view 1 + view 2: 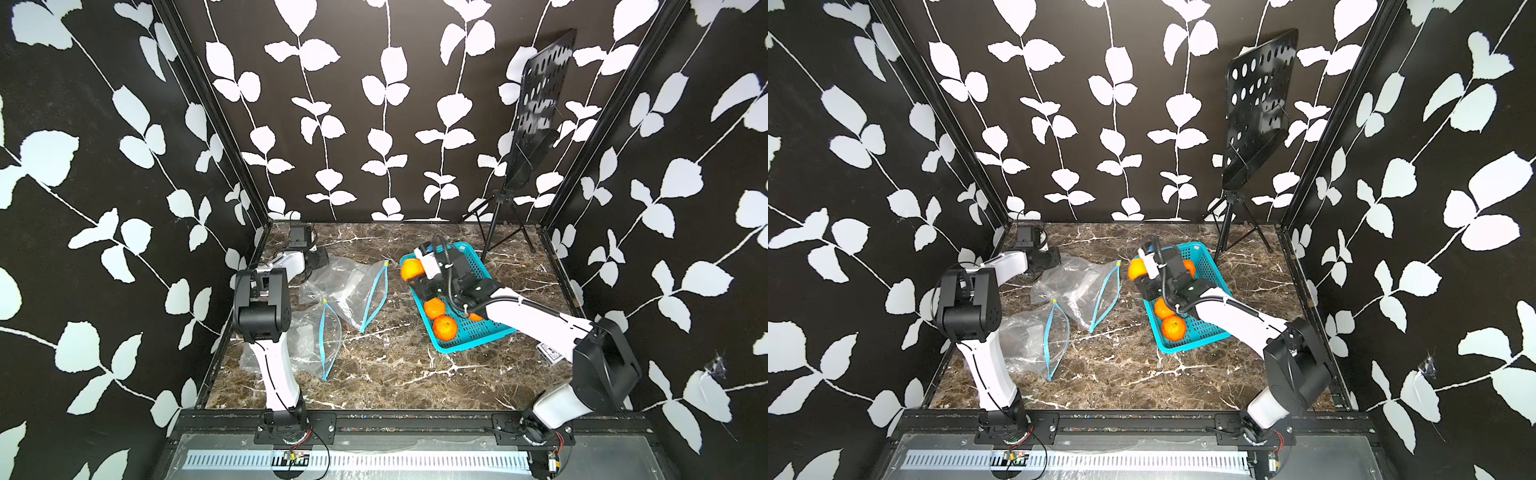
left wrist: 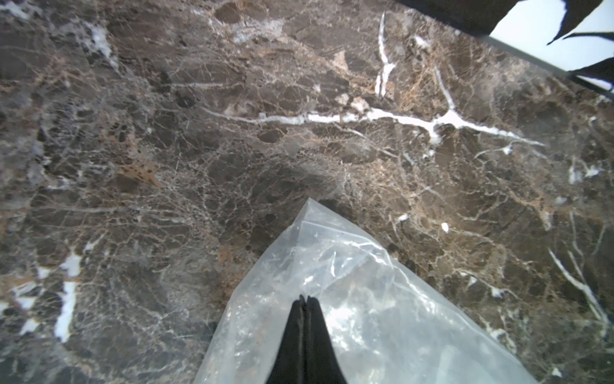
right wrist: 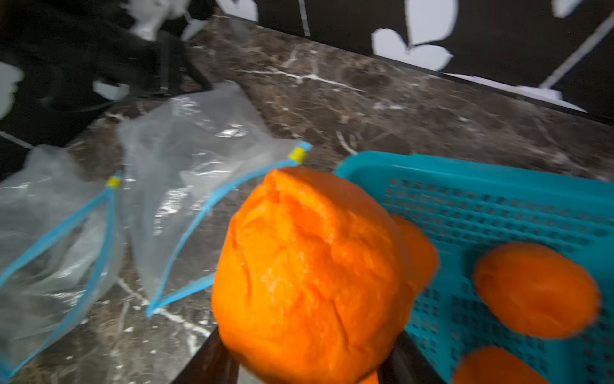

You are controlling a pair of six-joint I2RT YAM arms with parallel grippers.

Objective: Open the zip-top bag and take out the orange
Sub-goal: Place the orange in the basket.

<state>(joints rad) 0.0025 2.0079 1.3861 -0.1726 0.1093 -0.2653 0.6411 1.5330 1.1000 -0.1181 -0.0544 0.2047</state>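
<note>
On the right half of the marble table (image 1: 395, 374) sits a teal mesh basket (image 1: 482, 332), the biggest holder here. Left of it lie two clear zip-top bags, the near bag (image 1: 307, 345) and the far bag (image 1: 349, 278), both gaping along blue zip tracks, with the tabletop showing through their film. At the basket's near end rests a front orange (image 1: 445, 328), with a second orange (image 1: 435, 308) touching it from behind. The held orange (image 3: 305, 276), out of the bags, hangs over the basket's far left corner, pinched in the jaws of the right gripper (image 3: 307, 357). A top view shows a third orange (image 1: 1188, 268) beyond that wrist. The left wrist view shows the left gripper (image 2: 306, 299): its jaws are pressed together over the far bag's corner, and I cannot tell whether film is caught between them. Around us stand black wallpaper (image 1: 124, 208) with white leaves and a black music stand (image 1: 536, 112) in the far right corner.
</note>
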